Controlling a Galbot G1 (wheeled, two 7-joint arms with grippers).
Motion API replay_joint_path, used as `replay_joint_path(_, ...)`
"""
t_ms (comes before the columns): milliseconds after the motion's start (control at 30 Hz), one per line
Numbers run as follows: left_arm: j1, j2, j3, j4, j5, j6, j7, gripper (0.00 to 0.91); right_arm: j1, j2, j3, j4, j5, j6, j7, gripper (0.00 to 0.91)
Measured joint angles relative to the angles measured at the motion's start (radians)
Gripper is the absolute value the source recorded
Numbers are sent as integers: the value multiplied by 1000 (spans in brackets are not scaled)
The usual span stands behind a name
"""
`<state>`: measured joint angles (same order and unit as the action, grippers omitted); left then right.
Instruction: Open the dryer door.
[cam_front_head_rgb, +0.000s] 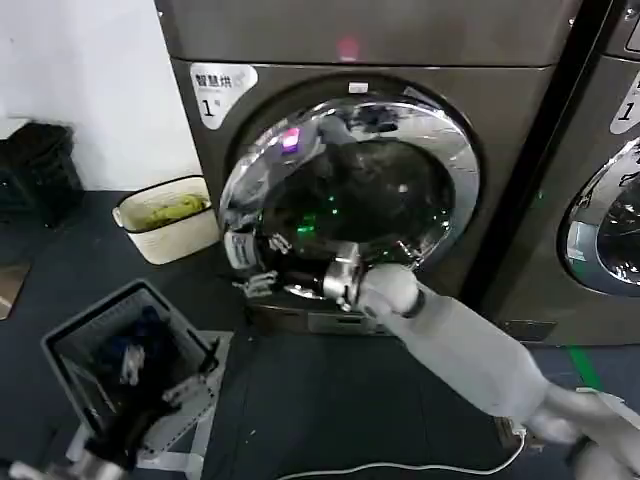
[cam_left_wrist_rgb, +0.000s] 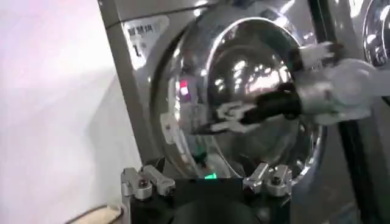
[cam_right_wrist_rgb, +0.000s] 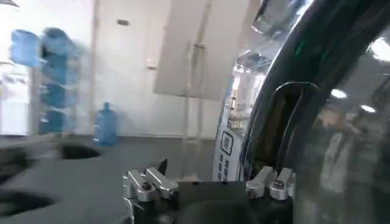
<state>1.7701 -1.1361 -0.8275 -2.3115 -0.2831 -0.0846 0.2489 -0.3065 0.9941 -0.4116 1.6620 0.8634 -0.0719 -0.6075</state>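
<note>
Head view, machine: big grey-brown dryer (cam_front_head_rgb: 500, 190) with a "1" sticker (cam_front_head_rgb: 218, 92) on its upper left corner, takes up most of the middle. A second machine (cam_front_head_rgb: 610, 200) with its own chrome door sits just beside it on the right.

Dryer door: the dryer door (cam_front_head_rgb: 440, 150) is the round porthole on the front of machine "1", wide shiny chrome rim, dark glass in the middle. From the left wrist view its left edge looks swung a little way off the front panel (cam_left_wrist_rgb: 149, 115), so it seems ajar, but I can't say by how much.

Right arm: pale arm (cam_front_head_rgb: 470, 350) comes in from the lower right and reaches across the bottom of the door.

Right gripper: right gripper (cam_front_head_rgb: 243, 262) is at the door's lower left rim. The left wrist view catches it too (cam_left_wrist_rgb: 222, 120), fingers right at the chrome. Whether they're clamped on the rim or loose, honestly can't tell from these shots.

Left gripper: left gripper (cam_left_wrist_rgb: 207, 182) hangs in front of the machine, facing the door, well apart from it. Jaws are spread, nothing between them.

Floor stuff: grey basket (cam_front_head_rgb: 70, 350) with dark clothes at lower left, and a cream tub (cam_front_head_rgb: 180, 235) by the machine's left side with something yellow-green in it.
</note>
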Motion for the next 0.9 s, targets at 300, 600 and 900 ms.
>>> replay_joint_path(300, -152, 170, -19, 113, -100, 1, 50, 907, -76, -139, 80, 132, 31, -9, -168, 907)
replay_joint_path(600, -361, 357, 84, 280, -190, 3, 84, 907, -185, -258, 201, 269, 60, 6, -213, 907)
replay_joint_path(900, -631, 440, 270, 459, -245, -9, 179, 907, -421, -387, 454, 372, 70, 14, -198, 907)
